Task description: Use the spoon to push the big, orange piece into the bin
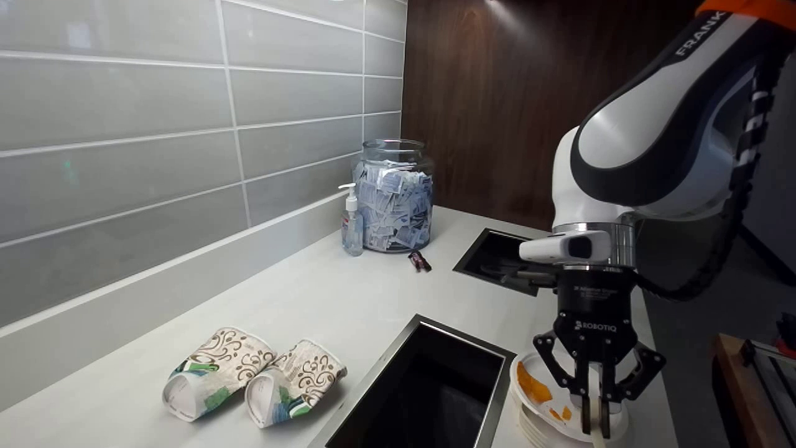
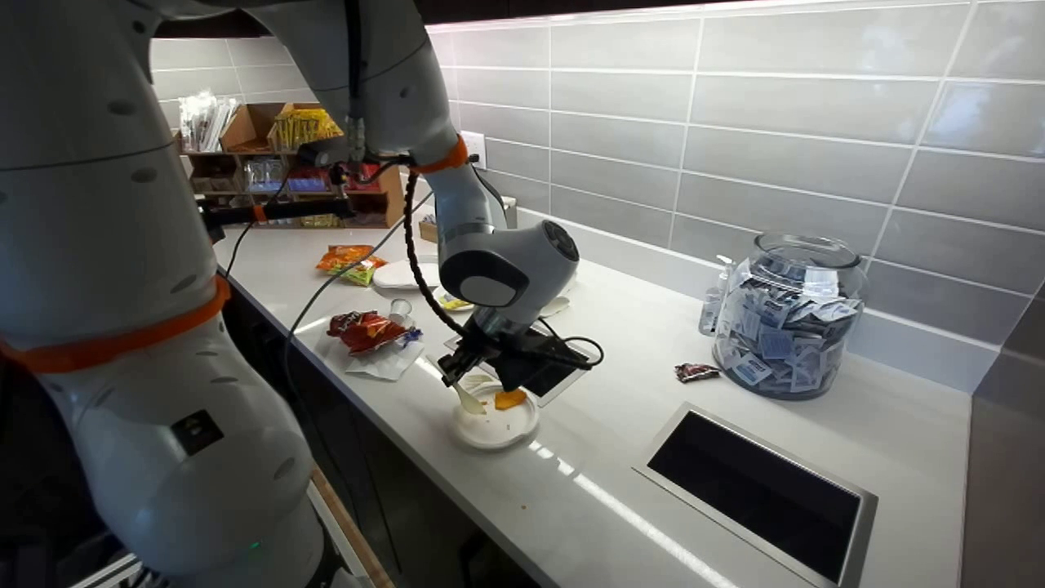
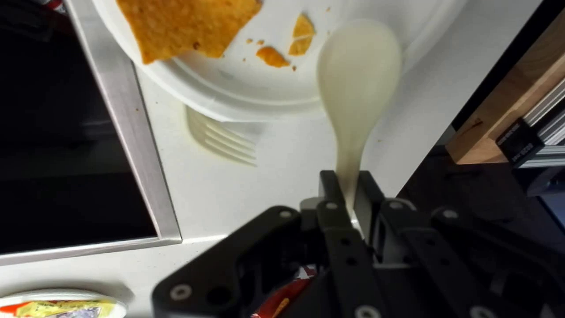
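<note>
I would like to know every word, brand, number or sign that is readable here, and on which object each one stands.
"ROBOTIQ", on the claw.
"FRANK", on the arm, possibly continuing out of sight.
Too small or blurred to read: smaller print on the claw, sachets, pump bottle, red bag, black tag.

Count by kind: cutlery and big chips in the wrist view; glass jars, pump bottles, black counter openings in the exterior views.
Spoon: 1
Fork: 1
Big orange tortilla chip: 1
Glass jar: 1
Pump bottle: 1
Black counter openings: 2 (bin, second opening)
Total: 7
</note>
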You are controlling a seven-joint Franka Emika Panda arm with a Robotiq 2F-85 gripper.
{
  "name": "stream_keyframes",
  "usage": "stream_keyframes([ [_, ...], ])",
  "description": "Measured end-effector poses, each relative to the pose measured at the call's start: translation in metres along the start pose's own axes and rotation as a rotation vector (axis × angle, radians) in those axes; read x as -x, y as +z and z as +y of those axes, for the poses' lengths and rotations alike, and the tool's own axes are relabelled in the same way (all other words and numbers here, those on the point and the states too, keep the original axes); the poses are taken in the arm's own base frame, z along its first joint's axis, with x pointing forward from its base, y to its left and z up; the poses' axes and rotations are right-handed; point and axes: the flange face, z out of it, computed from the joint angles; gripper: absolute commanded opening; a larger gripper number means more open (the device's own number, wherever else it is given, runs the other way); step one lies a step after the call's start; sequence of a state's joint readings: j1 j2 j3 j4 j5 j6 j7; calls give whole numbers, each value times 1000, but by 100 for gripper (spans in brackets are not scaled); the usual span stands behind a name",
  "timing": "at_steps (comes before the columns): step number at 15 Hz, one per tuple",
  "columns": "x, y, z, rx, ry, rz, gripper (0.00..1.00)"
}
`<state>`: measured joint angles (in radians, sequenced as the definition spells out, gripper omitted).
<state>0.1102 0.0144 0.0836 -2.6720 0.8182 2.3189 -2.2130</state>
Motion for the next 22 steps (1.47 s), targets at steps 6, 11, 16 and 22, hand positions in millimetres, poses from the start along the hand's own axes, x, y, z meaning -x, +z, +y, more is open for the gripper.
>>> stream_keyframes([
  [6,2,4,9,-14,-47,13,3],
  [11,5,4,18,-13,-56,16,3],
  [16,10,4,24,-11,-48,19,3],
  [22,15,4,31,-10,-42,21,3],
])
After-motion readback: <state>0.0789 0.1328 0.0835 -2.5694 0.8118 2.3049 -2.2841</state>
